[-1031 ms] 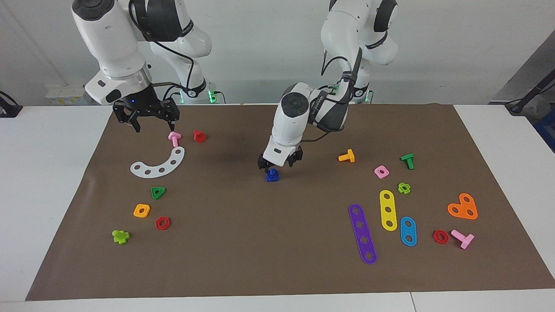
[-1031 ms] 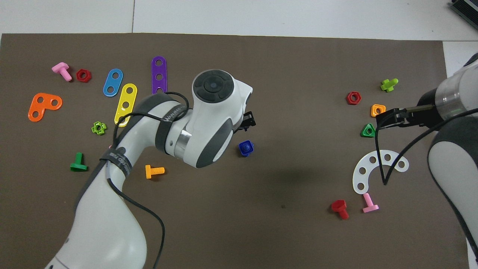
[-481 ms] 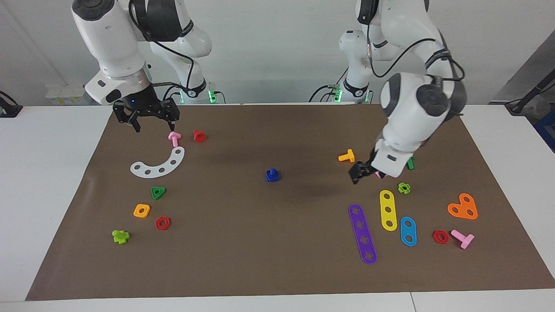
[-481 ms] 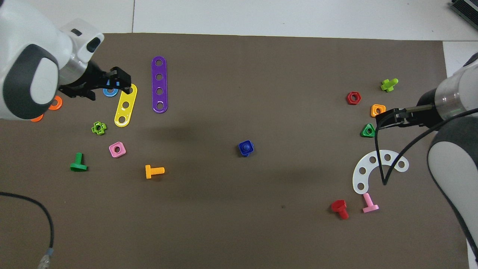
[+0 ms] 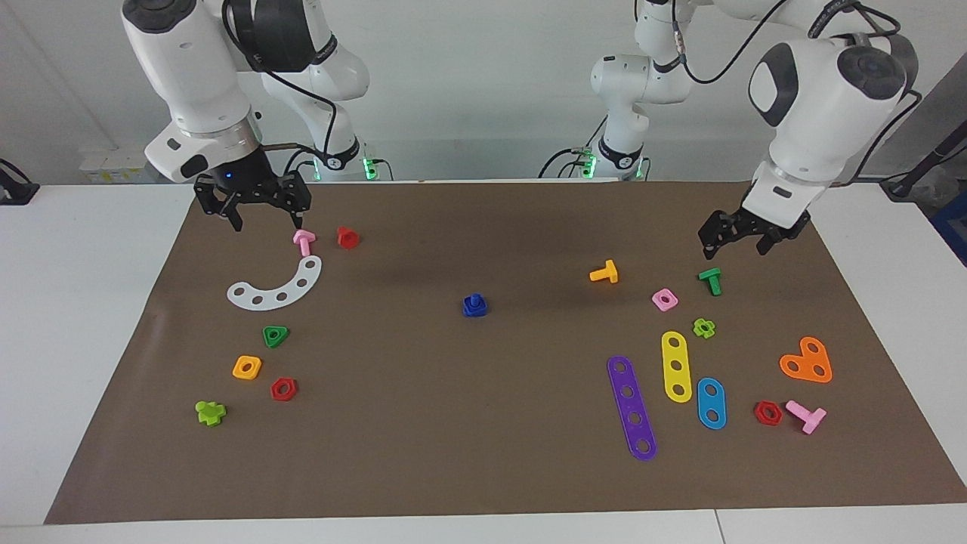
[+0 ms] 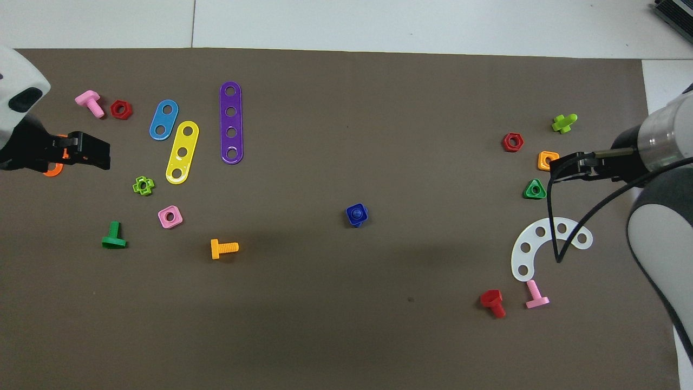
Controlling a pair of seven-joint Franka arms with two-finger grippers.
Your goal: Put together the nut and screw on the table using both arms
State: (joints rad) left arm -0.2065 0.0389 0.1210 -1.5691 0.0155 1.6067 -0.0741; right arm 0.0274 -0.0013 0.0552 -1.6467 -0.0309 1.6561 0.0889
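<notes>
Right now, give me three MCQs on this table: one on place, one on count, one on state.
1. Where is the dark-blue nut-and-screw pair?
A. mid-mat, alone
B. on the white arc
C. in the left pincer

2. How many red hex nuts lie on the mat?
A. one
B. two
C. four

3. What state are the two pincers in?
A. both open, empty
B. left shut on a screw
C. both shut

Answers:
1 A: it sits by itself at the centre of the brown mat.
2 B: one toward the right arm's end, one toward the left arm's end.
3 A: left pincer and right pincer hang open, holding nothing.
</notes>
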